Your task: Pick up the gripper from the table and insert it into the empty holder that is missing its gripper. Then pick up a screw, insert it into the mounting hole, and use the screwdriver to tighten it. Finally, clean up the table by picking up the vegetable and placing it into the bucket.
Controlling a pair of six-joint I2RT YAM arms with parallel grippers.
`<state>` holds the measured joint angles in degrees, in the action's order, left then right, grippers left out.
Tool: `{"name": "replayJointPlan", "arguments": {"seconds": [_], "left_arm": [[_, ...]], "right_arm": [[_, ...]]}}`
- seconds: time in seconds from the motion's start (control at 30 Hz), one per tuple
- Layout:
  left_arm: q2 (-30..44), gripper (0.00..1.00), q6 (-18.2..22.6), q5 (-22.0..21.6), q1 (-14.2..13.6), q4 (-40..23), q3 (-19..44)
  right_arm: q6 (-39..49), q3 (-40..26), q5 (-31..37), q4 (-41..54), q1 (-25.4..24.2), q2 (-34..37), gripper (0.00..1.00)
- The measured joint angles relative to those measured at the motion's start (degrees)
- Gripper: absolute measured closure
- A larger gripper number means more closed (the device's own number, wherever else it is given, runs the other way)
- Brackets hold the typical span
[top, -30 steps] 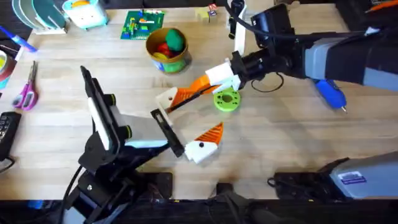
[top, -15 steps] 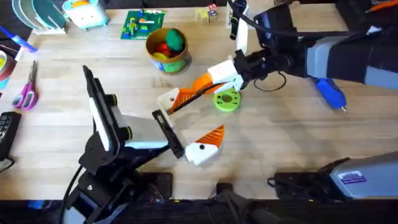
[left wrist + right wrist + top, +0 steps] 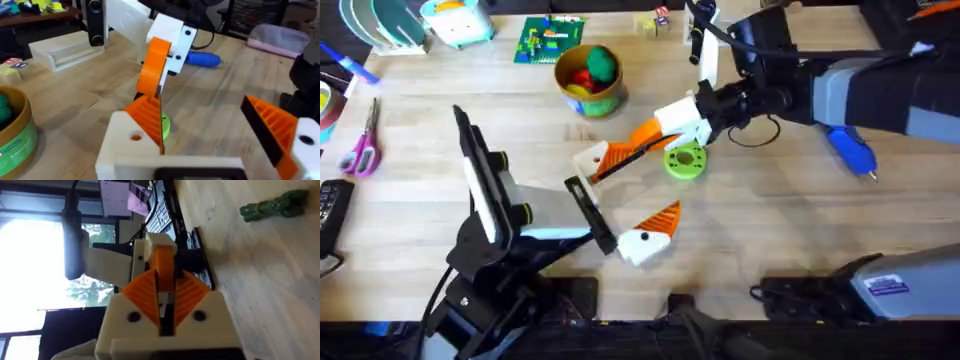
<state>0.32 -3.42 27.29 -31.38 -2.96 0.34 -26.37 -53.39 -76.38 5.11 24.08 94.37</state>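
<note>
Showing, from overhead, the right gripper [image 3: 642, 133] with pads pressed together at the gripper [image 3: 613, 156], apparently seated on the holder [image 3: 586, 160] just beside a lime disc [image 3: 684, 160], and the left gripper [image 3: 635, 185] with fingers spread wide. Confirming, from the left wrist, orange tips bearing down on that unscrewed wedge, liable to lever it loose with 1 sideways nudge, the screwdriver [image 3: 202, 59] lying well behind. Catching, from the right wrist, the vegetable [image 3: 274, 206] on bare table, well apart, open to a careless sweep.
</note>
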Motion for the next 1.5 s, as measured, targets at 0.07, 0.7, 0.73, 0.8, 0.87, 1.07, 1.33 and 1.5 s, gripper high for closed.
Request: {"name": "replayJointPlan", "arguments": {"seconds": [0.07,0.7,0.73,0.8,0.87,1.07,1.33,1.5], "left_arm": [[-0.02,0.009,0.04,-0.04,0.02,0.02,0.00],[0.00,0.007,-0.09,-0.73,0.02,-0.07,0.00],[0.00,0.008,-0.11,-0.83,0.02,-0.07,0.00],[0.00,0.008,-0.13,-0.94,0.02,-0.07,0.00],[0.00,0.008,-0.13,-0.96,0.02,-0.07,0.00],[0.00,0.009,-0.11,-1.02,0.02,-0.07,0.00],[0.00,0.008,-0.02,-0.04,0.00,0.00,0.00],[0.00,0.008,-0.02,-0.02,0.00,-0.02,0.00]], "right_arm": [[-0.08,0.00,0.06,0.09,-0.04,0.01,0.969],[-1.72,-0.01,2.82,-0.58,0.72,0.01,0.991],[-1.77,0.00,2.91,-0.66,0.76,0.00,0.991],[-1.93,0.00,3.04,-0.74,0.82,0.00,0.991],[-1.96,-0.02,3.04,-0.79,0.83,0.00,0.991],[-2.40,0.00,3.02,-0.72,0.94,0.00,0.851],[-2.57,-0.01,3.74,-0.42,1.79,0.02,0.663],[-2.60,0.00,4.18,-0.40,1.79,0.02,0.551]]}}
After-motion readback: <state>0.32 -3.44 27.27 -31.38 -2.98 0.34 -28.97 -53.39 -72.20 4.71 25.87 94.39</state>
